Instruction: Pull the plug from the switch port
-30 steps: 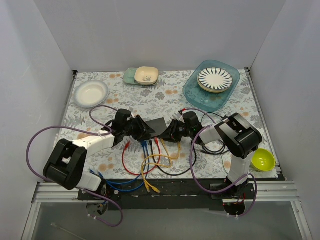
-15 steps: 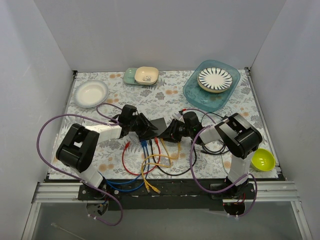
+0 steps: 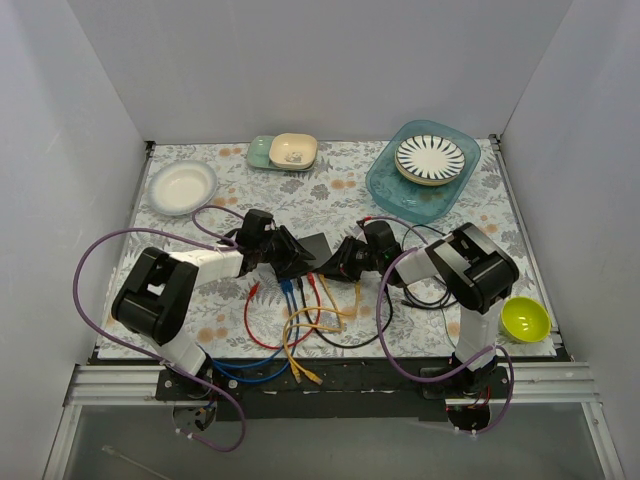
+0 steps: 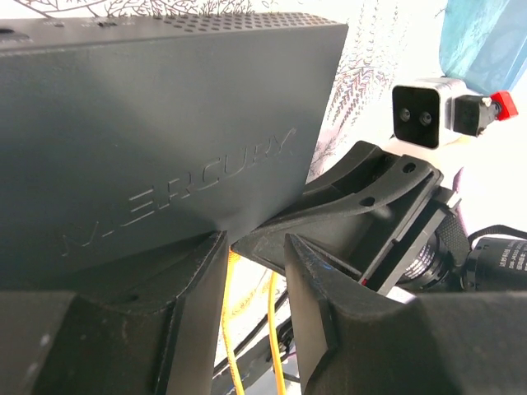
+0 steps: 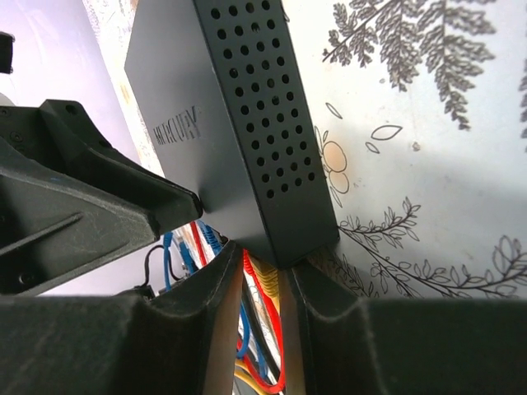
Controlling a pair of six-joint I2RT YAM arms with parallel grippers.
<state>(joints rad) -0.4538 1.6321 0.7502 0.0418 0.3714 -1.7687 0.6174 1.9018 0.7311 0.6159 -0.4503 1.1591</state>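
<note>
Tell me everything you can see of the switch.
The switch is a flat, matte black rectangular box, plastic by its look, with MERCURY embossed on top and vent holes along one side. It lies on the floral cloth mid-table, between the left end effector and right end effector, both crowding its near edge. Red, blue and yellow cables leave that edge; the ports are hidden.

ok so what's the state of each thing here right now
flat matte black switch box, between the claws, cables at its near edge
left claw, slightly open at box corner, gripping nothing
right claw, nearly closed, yellow plug in gap, grip unclear
striped white plate, resting in teal glass tray
white bowl, empty
lime green bowl, empty
</note>
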